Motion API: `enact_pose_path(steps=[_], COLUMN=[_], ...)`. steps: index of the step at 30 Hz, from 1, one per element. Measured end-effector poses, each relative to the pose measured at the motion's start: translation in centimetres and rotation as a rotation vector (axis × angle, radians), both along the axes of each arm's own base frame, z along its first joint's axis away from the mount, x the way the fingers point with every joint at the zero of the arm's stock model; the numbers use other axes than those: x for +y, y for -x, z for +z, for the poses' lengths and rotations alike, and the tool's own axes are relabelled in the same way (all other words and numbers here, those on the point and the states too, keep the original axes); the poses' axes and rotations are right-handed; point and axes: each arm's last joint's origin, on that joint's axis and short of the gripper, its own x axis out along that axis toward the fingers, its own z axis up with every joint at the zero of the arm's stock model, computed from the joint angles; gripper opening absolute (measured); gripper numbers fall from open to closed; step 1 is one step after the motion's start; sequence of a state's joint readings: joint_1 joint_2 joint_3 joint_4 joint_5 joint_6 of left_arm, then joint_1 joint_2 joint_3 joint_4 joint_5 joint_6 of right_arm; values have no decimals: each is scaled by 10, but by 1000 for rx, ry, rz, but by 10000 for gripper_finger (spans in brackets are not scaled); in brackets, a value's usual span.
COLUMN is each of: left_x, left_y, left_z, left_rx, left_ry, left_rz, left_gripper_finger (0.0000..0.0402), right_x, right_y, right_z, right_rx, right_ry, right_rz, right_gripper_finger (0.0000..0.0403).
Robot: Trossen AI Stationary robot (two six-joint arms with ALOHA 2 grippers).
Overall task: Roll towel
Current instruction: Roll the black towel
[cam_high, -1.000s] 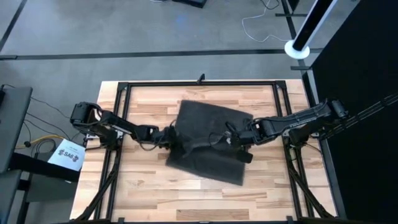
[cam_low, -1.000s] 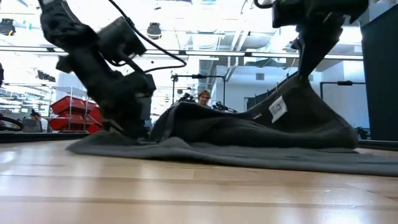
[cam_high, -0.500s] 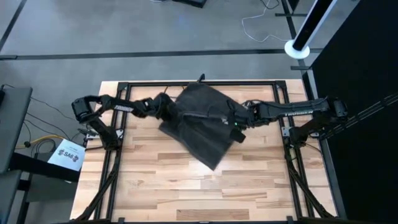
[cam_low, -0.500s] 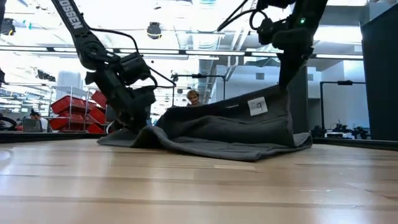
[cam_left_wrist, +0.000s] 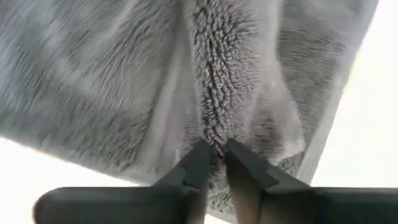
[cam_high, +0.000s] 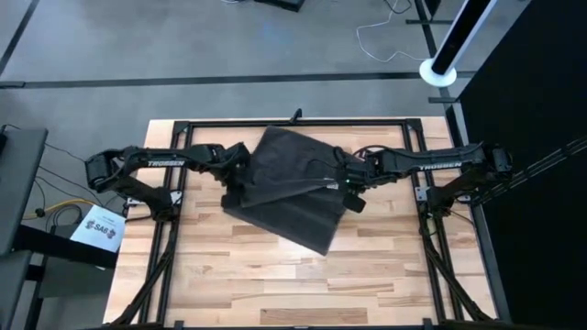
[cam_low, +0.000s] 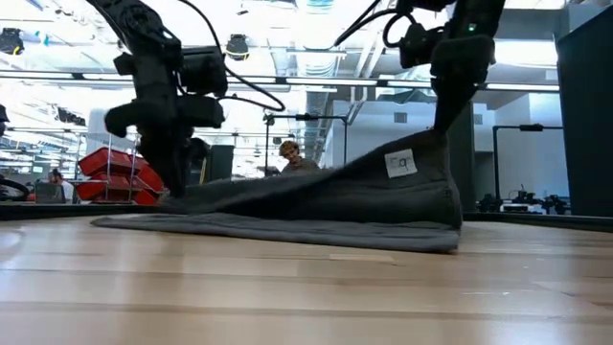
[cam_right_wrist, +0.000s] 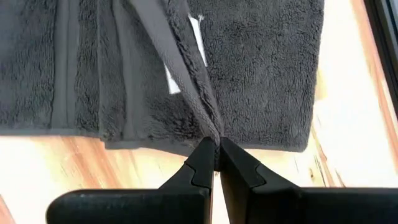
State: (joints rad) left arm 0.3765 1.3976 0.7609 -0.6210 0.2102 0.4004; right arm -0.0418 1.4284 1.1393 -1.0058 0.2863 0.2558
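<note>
Left pincer point(cam_high: 240, 176) and right pincer point(cam_high: 346, 181) each clamped on towel point(cam_high: 289, 188) edges

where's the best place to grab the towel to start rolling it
By its two raised edge folds, where it is pinched now: the left gripper and right gripper each clamp a thin ridge of the towel from above, at opposite sides. The rest lies flat, so a lifted hem probably offers the only bite.
</note>
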Motion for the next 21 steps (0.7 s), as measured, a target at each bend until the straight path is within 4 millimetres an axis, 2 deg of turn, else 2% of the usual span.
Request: enact_pose_path(steps=[6, 11, 16, 21], left_x=[-18, -34, -42, -43], left_y=[-16, -27, -33, -38], left_z=[-19, -34, -42, -30], left_rx=[31, 68, 111, 103], left_ry=[30, 36, -85, -123], left_rz=[-119, -171, -186, -178], left_gripper_finger=[147, 184, 166, 82], right_x=[0, 0, 0, 0], right_y=[-1, -1, -1, -1], right_z=[0, 0, 1, 0], right_rx=[-10, -17, -18, -17], right_ry=[0, -1, -1, -1], right_rz=[-2, -5, -5, -4], right_gripper_finger=[4, 4, 4, 4])
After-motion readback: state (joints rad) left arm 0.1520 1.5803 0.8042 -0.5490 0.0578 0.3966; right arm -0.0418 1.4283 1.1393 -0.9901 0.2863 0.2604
